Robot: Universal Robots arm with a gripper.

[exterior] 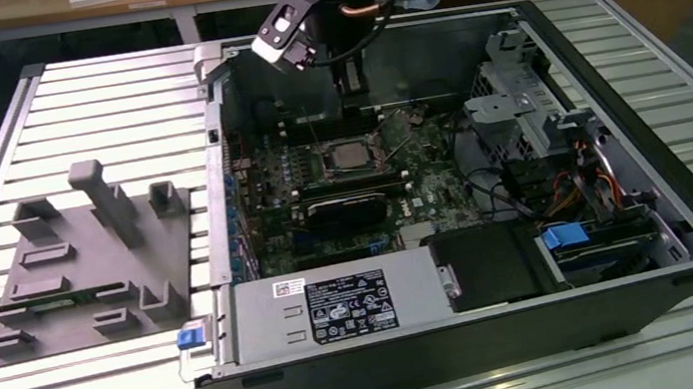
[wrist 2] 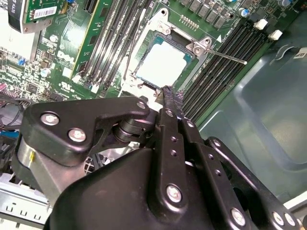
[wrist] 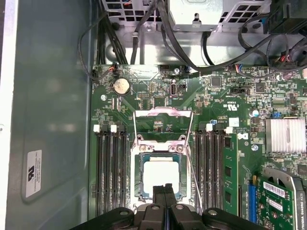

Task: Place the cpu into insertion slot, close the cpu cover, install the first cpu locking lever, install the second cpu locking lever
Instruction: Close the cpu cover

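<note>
The cpu (wrist: 161,176), a pale silvery square, lies flat in the insertion slot on the green board, and most of its top shows in both wrist views (wrist 2: 164,61). My gripper (wrist: 164,188) hangs just above the cpu's near edge, shut, with its fingertips (wrist 2: 169,93) pressed together on nothing. The cpu cover (wrist: 163,113) appears swung back beyond the slot, with the board showing through its opening. One thin wire lever (wrist: 197,187) runs along the slot's side and its rod end (wrist 2: 230,56) sticks out free. In the exterior view the gripper (exterior: 352,85) is inside the open case above the cpu (exterior: 345,157).
Black memory slots (wrist: 111,172) flank the socket on both sides. A graphics card (wrist: 283,201) and a finned heatsink (wrist: 285,135) lie to one side, and black cables (wrist: 192,62) hang beyond. The case wall (wrist: 53,120) is close. A grey fixture (exterior: 87,259) sits at the exterior view's left.
</note>
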